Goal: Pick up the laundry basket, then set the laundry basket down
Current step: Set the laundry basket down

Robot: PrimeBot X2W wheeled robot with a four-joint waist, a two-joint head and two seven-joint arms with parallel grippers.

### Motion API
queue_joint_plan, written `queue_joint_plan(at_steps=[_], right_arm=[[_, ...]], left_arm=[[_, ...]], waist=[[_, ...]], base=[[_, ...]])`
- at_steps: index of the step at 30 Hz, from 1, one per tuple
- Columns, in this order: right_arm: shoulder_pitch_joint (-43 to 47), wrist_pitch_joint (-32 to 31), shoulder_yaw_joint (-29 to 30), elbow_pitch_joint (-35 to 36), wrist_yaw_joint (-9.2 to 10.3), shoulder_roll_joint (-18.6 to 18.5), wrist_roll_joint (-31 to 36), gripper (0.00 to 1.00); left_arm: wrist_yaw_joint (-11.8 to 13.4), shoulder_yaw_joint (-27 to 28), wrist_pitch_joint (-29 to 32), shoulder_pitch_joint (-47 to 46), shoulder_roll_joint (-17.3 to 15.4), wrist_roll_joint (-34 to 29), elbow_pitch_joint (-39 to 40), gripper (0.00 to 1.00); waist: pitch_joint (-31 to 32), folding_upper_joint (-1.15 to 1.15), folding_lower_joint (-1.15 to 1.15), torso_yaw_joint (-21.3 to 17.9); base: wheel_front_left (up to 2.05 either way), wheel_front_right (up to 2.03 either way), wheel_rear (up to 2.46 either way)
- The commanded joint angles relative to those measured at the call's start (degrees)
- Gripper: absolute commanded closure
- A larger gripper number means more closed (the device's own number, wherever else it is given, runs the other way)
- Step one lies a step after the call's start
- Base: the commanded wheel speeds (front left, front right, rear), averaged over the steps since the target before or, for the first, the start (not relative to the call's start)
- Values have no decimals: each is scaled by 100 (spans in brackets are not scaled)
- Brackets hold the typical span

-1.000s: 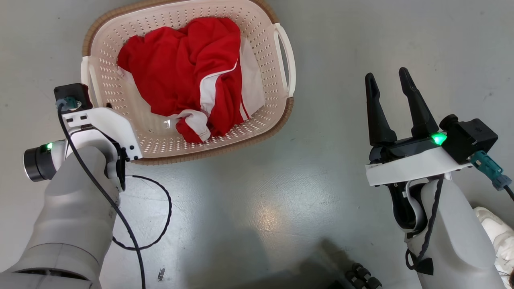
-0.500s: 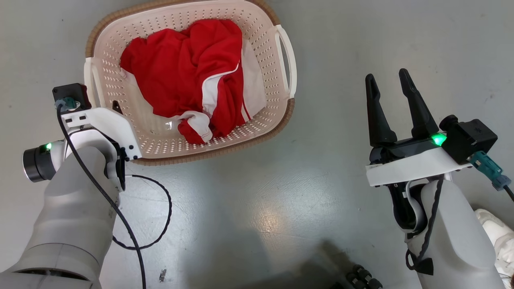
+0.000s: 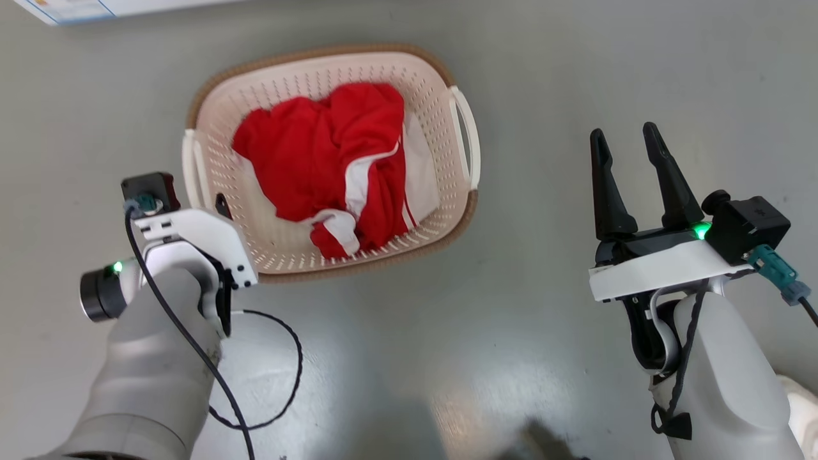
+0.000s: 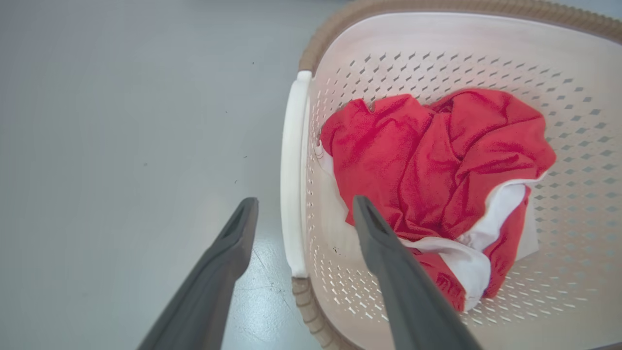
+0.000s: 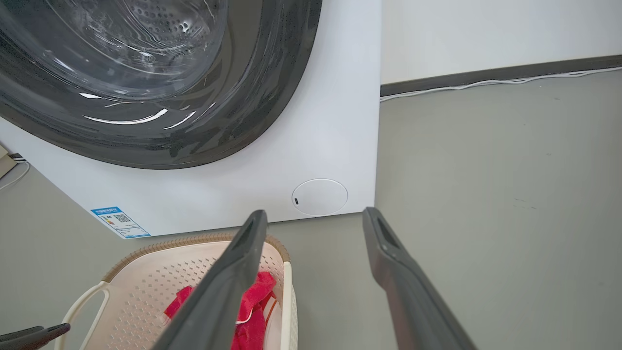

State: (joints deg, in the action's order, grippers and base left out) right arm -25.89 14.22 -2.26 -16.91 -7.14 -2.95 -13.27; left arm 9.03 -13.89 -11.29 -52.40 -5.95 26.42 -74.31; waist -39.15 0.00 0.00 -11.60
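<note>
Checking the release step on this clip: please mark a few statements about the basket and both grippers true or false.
1. The cream-white perforated plastic laundry basket with a brown woven-look rim rests on the grey floor. True.
2. The left gripper is clamped on the basket's white loop handle. False: its jaws are open, with one finger on either side of the handle.
3. The basket is empty. False: a crumpled red-and-white garment lies in it.
4. The right gripper is open over the floor, apart from the basket. True.

Matt perforated plastic laundry basket (image 3: 300, 80) holds red cloth (image 3: 307, 153) on glossy floor (image 3: 511, 319).
</note>
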Motion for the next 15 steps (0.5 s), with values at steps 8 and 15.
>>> queue_joint_plan(at_steps=[8, 15], right_arm=[[294, 78, -5, -89, -35, 7, 348, 0], [440, 78, 48, -225, -35, -89, 541, 0]], left_arm=[[-260, 171, -309, 548, -12, 225, 157, 0], [-434, 256, -366, 989, 21, 285, 526, 0]], waist=[[916, 0, 0, 302], [1625, 0, 0, 473]], base=[[0, 0, 0], [0, 0, 0]])
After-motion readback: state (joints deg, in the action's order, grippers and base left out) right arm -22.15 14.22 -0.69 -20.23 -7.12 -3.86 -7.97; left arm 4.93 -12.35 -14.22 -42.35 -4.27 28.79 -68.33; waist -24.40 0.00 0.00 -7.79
